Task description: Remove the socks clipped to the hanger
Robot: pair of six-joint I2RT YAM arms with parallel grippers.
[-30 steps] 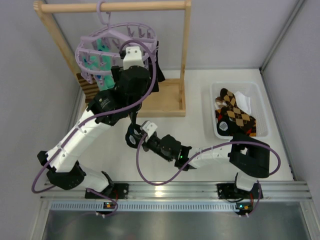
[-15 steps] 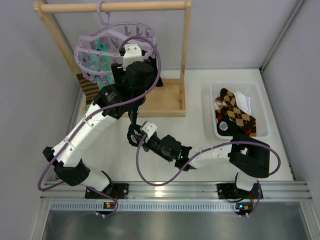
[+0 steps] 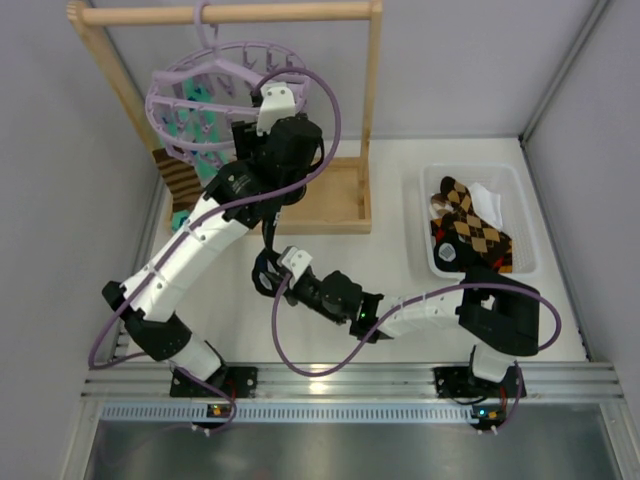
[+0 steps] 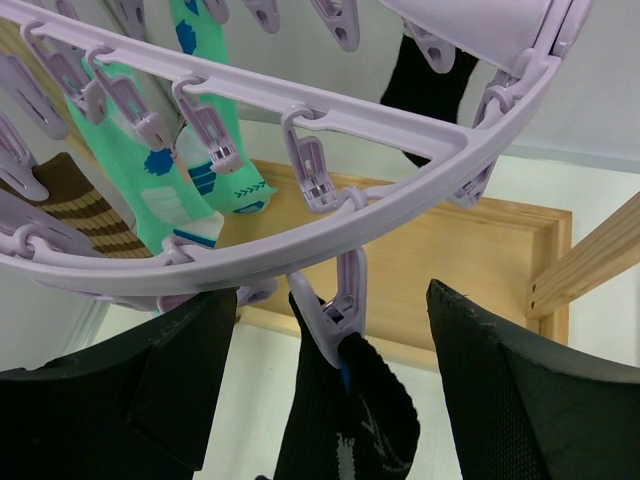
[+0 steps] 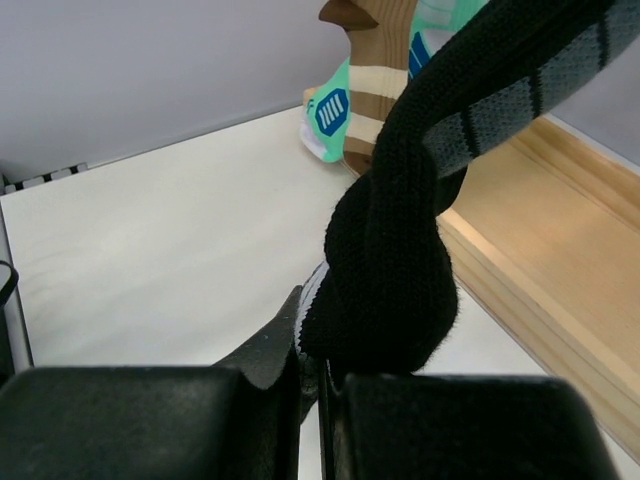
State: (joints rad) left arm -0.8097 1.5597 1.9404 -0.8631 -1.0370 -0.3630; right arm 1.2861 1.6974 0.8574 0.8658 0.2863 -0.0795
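The lilac hanger (image 3: 215, 90) hangs tilted from the wooden rod. In the left wrist view its ring (image 4: 400, 125) carries teal socks (image 4: 140, 170), a brown striped sock (image 4: 70, 200) and a second black sock (image 4: 430, 80). A clip (image 4: 335, 300) holds a black sock with blue-white marks (image 4: 350, 420). My left gripper (image 4: 335, 390) is open, its fingers on either side of that clip and sock, not touching them. My right gripper (image 5: 320, 390) is shut on the lower end of the black sock (image 5: 400, 250), low over the table (image 3: 265, 270). The sock stretches up from it (image 3: 267, 235).
The wooden rack's post (image 3: 372, 100) and base tray (image 3: 335, 195) stand right behind the hanger. A white bin (image 3: 425, 215) at the right holds brown argyle socks (image 3: 470, 230). Grey walls close in on the left and right.
My left arm has moved slightly, staying level, toward the hanger's rim. The hanger has tipped and swung a little to the left. The right arm has not moved.
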